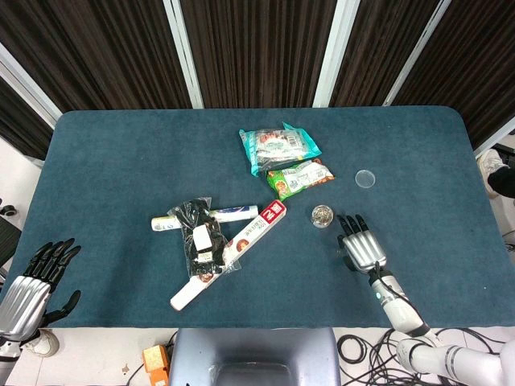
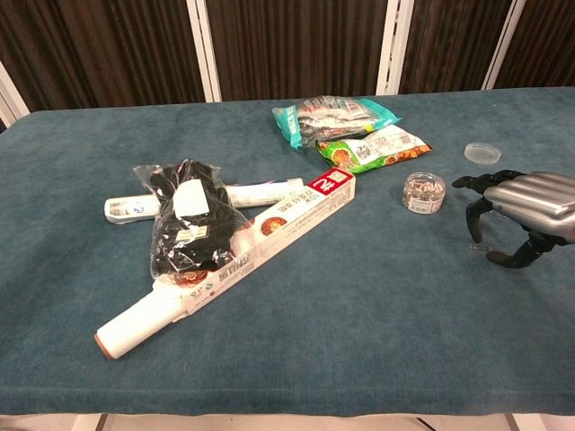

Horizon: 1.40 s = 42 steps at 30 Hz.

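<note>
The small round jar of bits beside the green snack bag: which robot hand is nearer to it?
The right robot hand. It rests just beside the small round jar, fingers arched over the table and holding nothing. The left robot hand is at the table's near-left corner, left of the long box.

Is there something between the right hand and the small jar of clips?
No. In both views only bare blue cloth lies between the right hand and the jar. The fingers are spread, apart from the jar, holding nothing.

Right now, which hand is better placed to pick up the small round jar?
Right. The right hand rests open just beside the small round jar, while the left hand sits off the table's near-left corner.
</note>
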### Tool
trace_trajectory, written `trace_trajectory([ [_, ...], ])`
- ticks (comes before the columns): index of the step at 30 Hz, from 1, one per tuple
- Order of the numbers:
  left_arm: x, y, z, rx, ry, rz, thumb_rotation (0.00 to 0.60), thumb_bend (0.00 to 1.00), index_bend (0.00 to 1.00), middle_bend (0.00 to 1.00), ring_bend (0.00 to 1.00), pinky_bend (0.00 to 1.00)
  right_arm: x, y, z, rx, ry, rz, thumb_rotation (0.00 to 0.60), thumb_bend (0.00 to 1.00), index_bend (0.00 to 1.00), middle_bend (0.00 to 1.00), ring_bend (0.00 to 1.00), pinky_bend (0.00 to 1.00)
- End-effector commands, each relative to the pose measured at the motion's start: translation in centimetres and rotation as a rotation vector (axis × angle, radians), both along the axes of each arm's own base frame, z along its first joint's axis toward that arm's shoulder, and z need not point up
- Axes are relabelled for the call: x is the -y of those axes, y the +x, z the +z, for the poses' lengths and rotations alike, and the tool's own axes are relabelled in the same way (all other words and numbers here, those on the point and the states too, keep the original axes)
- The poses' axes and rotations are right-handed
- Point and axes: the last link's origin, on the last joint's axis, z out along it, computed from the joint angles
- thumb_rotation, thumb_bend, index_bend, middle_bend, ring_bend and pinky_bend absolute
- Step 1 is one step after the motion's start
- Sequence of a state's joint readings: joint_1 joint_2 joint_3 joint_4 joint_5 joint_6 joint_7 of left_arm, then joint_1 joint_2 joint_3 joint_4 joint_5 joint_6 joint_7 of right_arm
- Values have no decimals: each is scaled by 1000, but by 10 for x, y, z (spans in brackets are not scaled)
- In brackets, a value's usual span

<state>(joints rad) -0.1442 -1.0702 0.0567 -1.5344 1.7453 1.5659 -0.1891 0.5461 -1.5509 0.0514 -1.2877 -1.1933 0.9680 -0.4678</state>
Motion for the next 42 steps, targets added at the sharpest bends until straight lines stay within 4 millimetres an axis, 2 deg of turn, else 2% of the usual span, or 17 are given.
trace_trajectory([
  [1, -1, 0, 0, 0, -3, 3, 600, 401, 0, 2, 0, 45, 1, 0, 0, -1, -1, -1, 600, 316, 495, 0, 0, 0],
  [14, -2, 2, -1, 2, -4, -5, 600, 401, 0, 1, 0, 45, 3, 1, -4, 1, 9, -8, 600, 316, 517, 0, 0, 0],
  [27, 0, 1, 1, 7, 3, -4, 600, 401, 0, 1, 0, 45, 2, 0, -8, -13, 14, -6, 600, 357, 587, 0, 0, 0],
  [42, 0, 0, 2, 9, 4, -4, 600, 401, 0, 1, 0, 44, 2, 1, -7, -5, 11, -1, 600, 400, 614, 0, 0, 0],
])
